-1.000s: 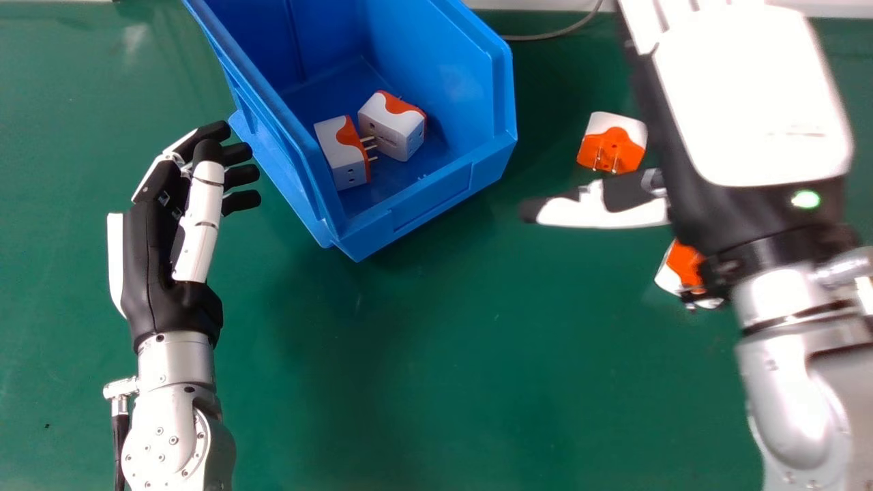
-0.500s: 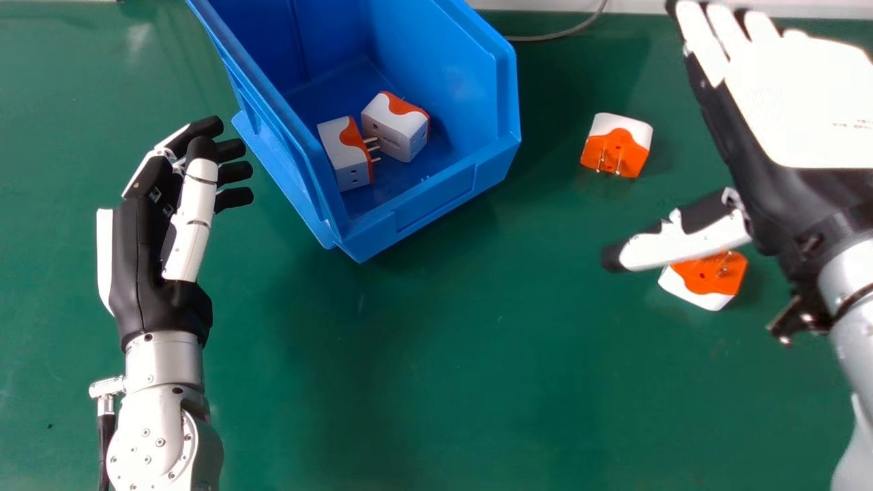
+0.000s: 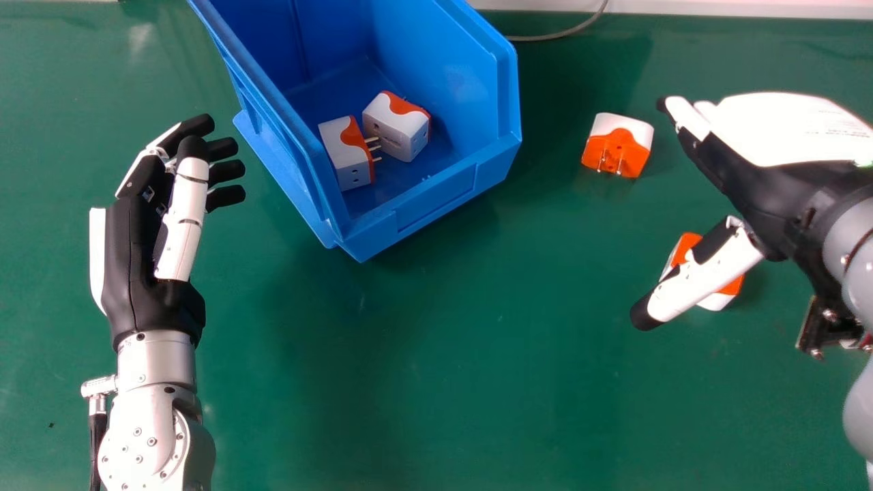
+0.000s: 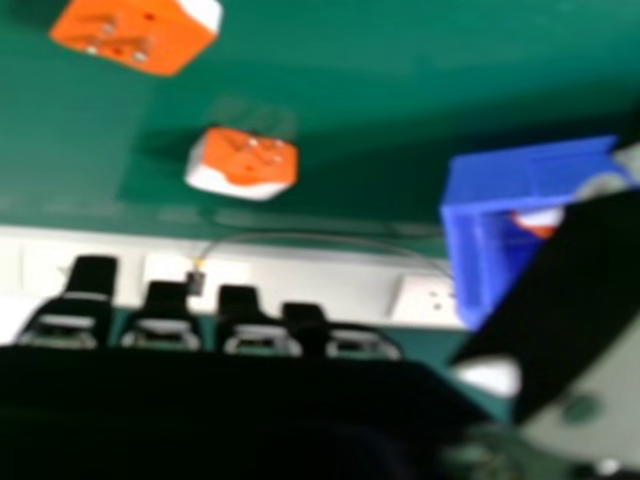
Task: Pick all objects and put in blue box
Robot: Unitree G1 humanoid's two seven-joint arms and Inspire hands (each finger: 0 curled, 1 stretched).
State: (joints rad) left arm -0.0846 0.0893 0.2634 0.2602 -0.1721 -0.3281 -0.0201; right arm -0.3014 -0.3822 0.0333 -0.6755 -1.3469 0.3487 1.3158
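In the head view my right hand (image 3: 764, 164) hovers at the right with fingers straight and thumb spread, holding nothing. Its thumb partly covers one orange-and-white plug adapter (image 3: 723, 293); another adapter (image 3: 616, 146) lies farther back, left of the fingertips. Two adapters, one (image 3: 346, 153) and the other (image 3: 395, 126), rest inside the blue box (image 3: 436, 198). My left hand (image 3: 136, 259) is held left of the box, fingers relaxed and empty. The right hand view has my right hand (image 4: 258, 325), two adapters (image 4: 140, 30) (image 4: 243, 163) on the table, and the blue box (image 4: 530, 175).
The green table (image 3: 443, 361) stretches in front of the box. Behind it, a grey cable (image 3: 559, 34) runs near the back edge. A white socket panel (image 4: 425, 302) lies beyond the table in the right hand view.
My right hand has swung rightward away from the box side and tilted, its thumb lowering over the near adapter. My left hand has drifted slightly left.
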